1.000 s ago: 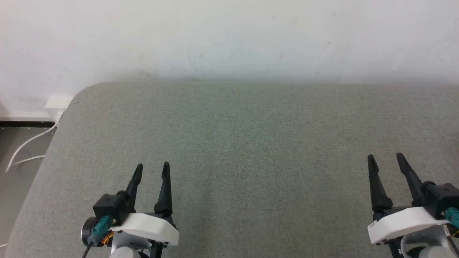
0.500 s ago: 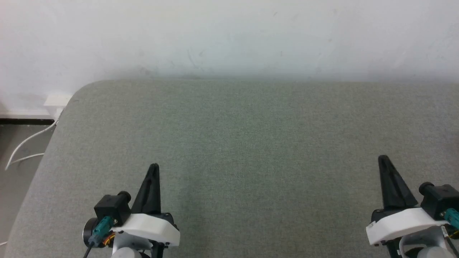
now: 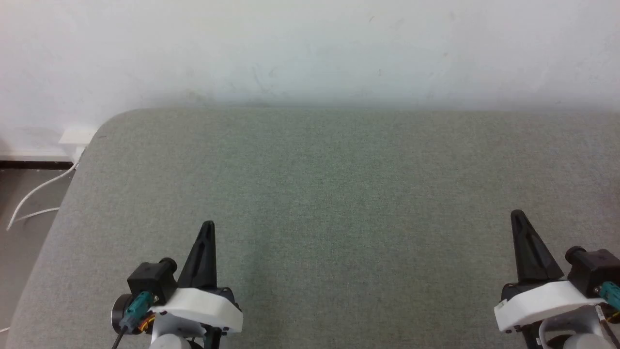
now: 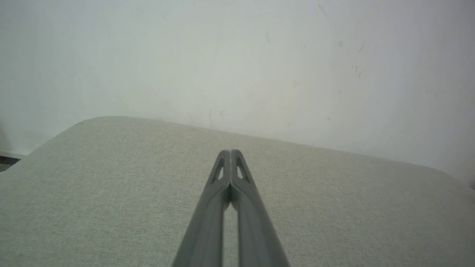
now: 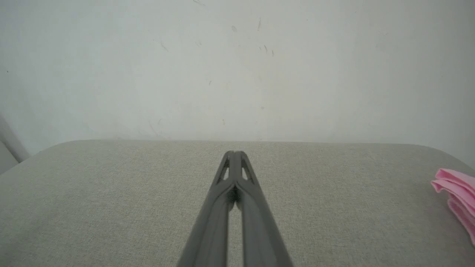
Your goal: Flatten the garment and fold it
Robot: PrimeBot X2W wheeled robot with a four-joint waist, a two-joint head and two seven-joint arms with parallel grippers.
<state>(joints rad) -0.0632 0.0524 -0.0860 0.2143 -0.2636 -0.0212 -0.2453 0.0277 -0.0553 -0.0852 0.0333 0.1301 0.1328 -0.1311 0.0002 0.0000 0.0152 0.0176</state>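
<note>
One grey-green, cloth-covered table (image 3: 339, 160) stood against one white wall (image 3: 310, 48). Its far edge ran along the wall's foot, and its far left corner was rounded. Past the left edge lay a strip of floor (image 3: 22, 237), where one white cable (image 3: 34, 196) trailed down from one small white box (image 3: 76, 138) at the wall's base.

A broad stretch of open cloth surface spread ahead of the two grippers and between them. The left gripper (image 3: 208, 225) sat over the near left part of the table, its jaws pressed together on nothing. The right gripper (image 3: 517, 214) sat over the near right part, its jaws likewise closed and empty.

One garment (image 5: 454, 189), pink and bunched in soft folds, lay on the table at the right border of the right wrist view. It was near a rounded far corner, cut off by that border, and well apart from the right gripper.
</note>
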